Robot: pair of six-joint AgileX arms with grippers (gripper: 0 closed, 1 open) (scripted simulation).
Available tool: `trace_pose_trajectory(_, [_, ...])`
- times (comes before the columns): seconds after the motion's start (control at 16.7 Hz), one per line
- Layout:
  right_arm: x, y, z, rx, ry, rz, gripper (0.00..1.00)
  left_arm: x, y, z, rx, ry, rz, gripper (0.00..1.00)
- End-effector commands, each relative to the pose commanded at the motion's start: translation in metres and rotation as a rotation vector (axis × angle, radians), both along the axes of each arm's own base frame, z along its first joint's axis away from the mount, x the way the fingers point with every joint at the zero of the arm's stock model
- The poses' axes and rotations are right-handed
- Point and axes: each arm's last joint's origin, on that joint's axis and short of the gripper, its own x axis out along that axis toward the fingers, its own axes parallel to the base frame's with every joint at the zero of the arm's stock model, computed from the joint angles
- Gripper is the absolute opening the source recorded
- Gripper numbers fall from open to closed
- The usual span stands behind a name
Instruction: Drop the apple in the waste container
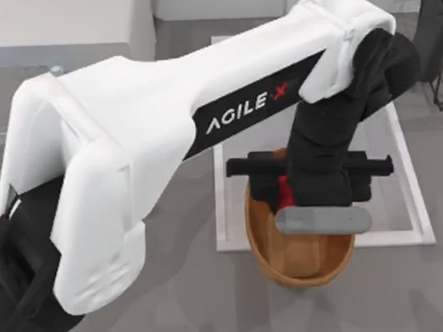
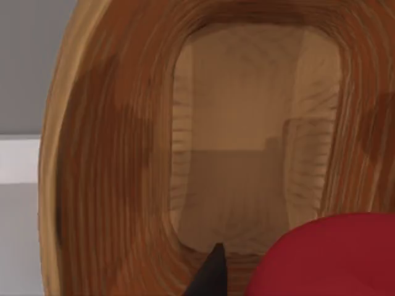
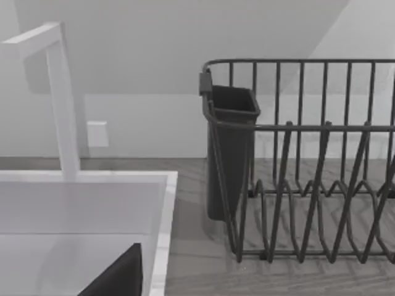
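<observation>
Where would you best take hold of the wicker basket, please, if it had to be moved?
Probably the waste container at its near rim, from above, one finger inside: the walls flare outward, the rim there is bare, and the left gripper with the apple hangs over the far end.

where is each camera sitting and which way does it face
Top view: above the table, looking down on my left arm, whose left claw holds the small bright-red round apple over the large oval orange-brown woven basket.
Left wrist view: on the left wrist, looking into the basket, apple at the edge.
Right wrist view: on the right wrist, facing the white rectangular sink basin and the dark wire dish rack.
Top and left wrist views share basket and apple.
</observation>
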Motion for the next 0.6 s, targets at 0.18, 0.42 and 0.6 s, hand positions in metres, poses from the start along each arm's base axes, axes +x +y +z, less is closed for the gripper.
trace_pose_trajectory(0.18, [0.0000,0.0000,0.0000,0.000,0.000,0.000,1.00,0.0000,0.0000,0.0000,0.000,0.000,0.000,0.90])
trace_pose_trajectory(0.42, [0.0000,0.0000,0.0000,0.000,0.000,0.000,1.00,0.0000,0.0000,0.0000,0.000,0.000,0.000,1.00])
trace_pose_trajectory(0.6, [0.0000,0.0000,0.0000,0.000,0.000,0.000,1.00,0.0000,0.0000,0.0000,0.000,0.000,0.000,1.00])
